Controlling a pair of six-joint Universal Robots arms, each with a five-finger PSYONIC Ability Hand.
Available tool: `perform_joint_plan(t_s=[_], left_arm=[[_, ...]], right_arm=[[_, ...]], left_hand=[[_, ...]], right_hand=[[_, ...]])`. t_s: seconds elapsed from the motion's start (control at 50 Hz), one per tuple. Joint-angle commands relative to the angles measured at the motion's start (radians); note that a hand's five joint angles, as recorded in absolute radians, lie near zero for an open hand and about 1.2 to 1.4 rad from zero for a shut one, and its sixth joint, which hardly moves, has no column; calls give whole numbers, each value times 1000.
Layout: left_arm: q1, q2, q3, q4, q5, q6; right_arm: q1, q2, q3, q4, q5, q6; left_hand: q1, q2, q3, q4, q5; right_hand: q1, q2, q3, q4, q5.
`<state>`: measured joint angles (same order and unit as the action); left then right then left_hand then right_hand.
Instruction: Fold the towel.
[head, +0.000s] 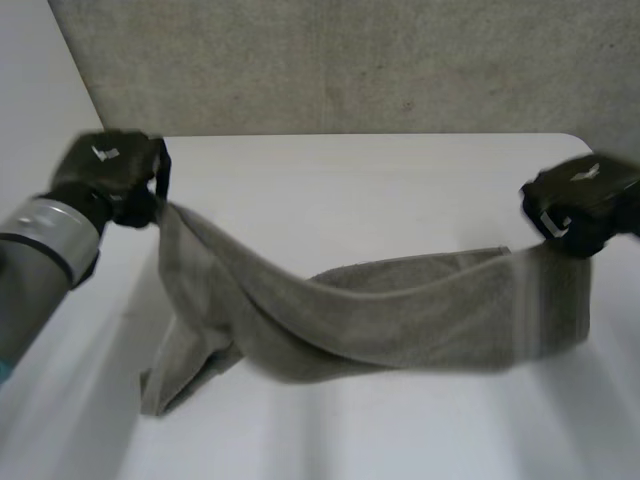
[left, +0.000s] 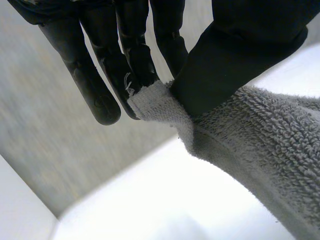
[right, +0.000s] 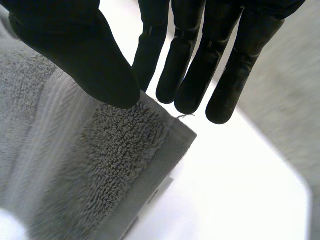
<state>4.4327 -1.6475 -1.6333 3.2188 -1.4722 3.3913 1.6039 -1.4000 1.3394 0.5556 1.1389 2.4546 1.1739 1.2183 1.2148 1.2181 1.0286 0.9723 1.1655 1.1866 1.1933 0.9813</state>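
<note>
Hanging over the white tabletop (head: 350, 180), the grey terry towel (head: 400, 315) sags, bunched, with no neat fold made yet. Your left hand (head: 110, 175) pinches one corner, your right hand (head: 585, 200) another.

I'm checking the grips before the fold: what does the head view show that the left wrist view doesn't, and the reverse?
Head, not left wrist: the right hand holding the towel, which sags between the hands. Left wrist, not head: the thumb pinching a towel corner against straight fingers. Both: the left hand, towel, white table.
</note>
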Motion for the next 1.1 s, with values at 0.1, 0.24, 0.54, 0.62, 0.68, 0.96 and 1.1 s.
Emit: perform_joint_plan(t_s=[0.1,0.24,0.54,0.62,0.68,0.96,1.1], left_arm=[[24,-383,324,36,-5,48],[7,-393,535,297,-10,-3],[-13,-201,314,605,-46,-130],[-1,-161,120,585,-43,-128],[5,-153,-3,579,-39,-127],[57,-189,-252,492,32,-124],[86,-192,-244,489,29,-124]], right_arm=[[117,372,-261,-143,147,15],[189,354,-584,-478,295,177],[202,98,-217,-783,225,231],[186,69,-44,-709,138,222],[185,69,45,-648,79,219],[97,236,380,-592,-27,40],[54,289,379,-595,-36,98]], left_hand=[[222,178,181,178,193],[222,178,181,178,193],[222,178,181,178,193],[222,178,181,178,193],[222,178,181,178,193],[222,178,181,178,193],[222,178,181,178,193]], right_hand=[[424,231,210,203,240],[424,231,210,203,240],[424,231,210,203,240],[424,231,210,203,240],[424,231,210,203,240],[424,231,210,203,240],[424,231,210,203,240]])
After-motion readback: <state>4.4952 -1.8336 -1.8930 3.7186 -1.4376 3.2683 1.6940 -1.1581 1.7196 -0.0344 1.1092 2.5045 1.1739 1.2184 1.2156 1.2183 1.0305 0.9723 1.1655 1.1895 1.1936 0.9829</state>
